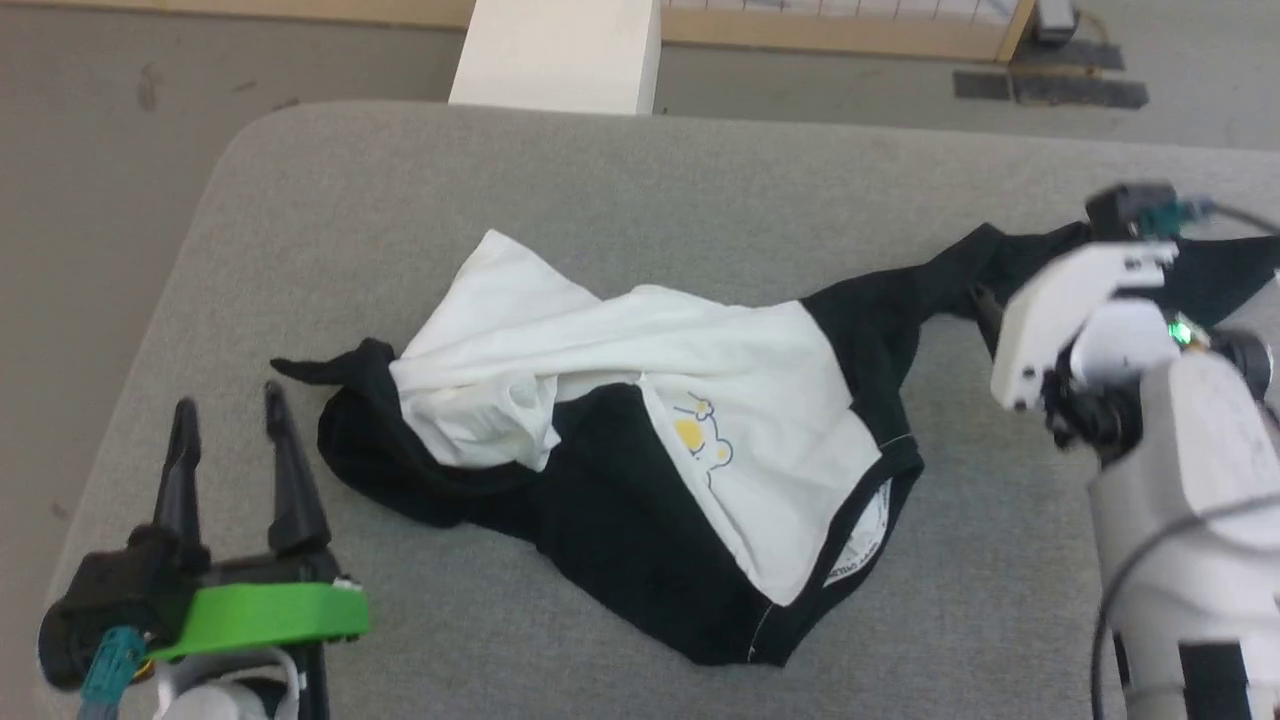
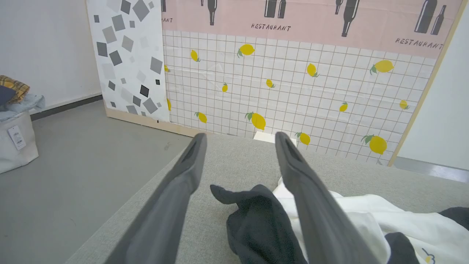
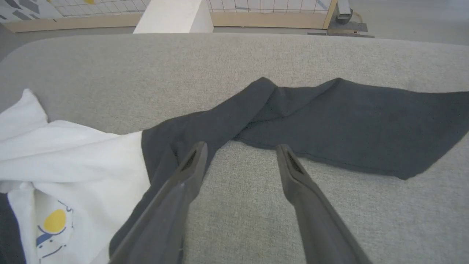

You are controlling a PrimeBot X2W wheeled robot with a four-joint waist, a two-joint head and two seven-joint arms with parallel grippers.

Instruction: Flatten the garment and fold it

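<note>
The garment lies crumpled in the middle of the grey table, white body bunched, a yellow-and-blue print facing up, and black parts folded under. One black sleeve stretches out to the right. My left gripper hovers open at the lower left, just short of the garment's black left tip, and holds nothing. My right gripper stands open above bare table, its left finger over the sleeve's near edge. In the head view the right arm covers part of that sleeve.
A white block stands beyond the table's far edge, with a lemon-patterned wall panel behind it. A cloth bag with clothes sits on the floor to the left. The table's left edge is near my left gripper.
</note>
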